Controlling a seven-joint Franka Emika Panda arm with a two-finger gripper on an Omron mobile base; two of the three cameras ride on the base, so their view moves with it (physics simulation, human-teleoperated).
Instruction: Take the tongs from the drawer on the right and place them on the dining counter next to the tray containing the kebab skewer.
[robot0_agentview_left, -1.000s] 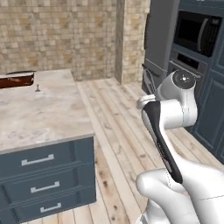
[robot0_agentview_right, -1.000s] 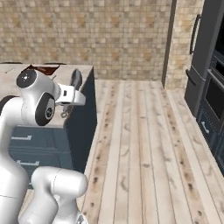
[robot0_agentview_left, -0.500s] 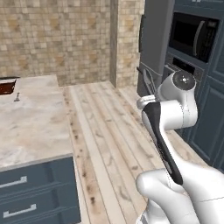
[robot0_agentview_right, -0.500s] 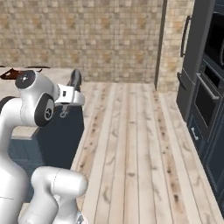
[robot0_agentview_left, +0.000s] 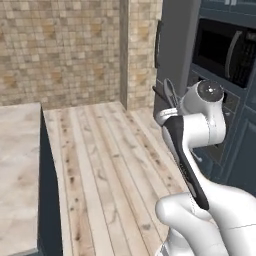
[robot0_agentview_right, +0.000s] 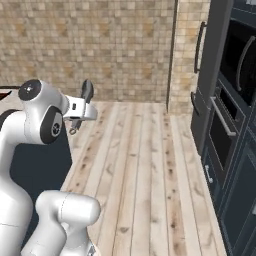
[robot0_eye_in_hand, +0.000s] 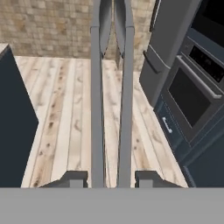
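I have the tongs (robot0_eye_in_hand: 111, 87) clamped between the fingertips (robot0_eye_in_hand: 75, 178) of my gripper (robot0_eye_in_hand: 111, 178), their two grey arms running straight up from the jaws over the wooden floor (robot0_eye_in_hand: 70, 118). The dining counter (robot0_agentview_left: 17, 170) sits at my left in the left base view; the wall oven (robot0_eye_in_hand: 192, 94) stands to my right.
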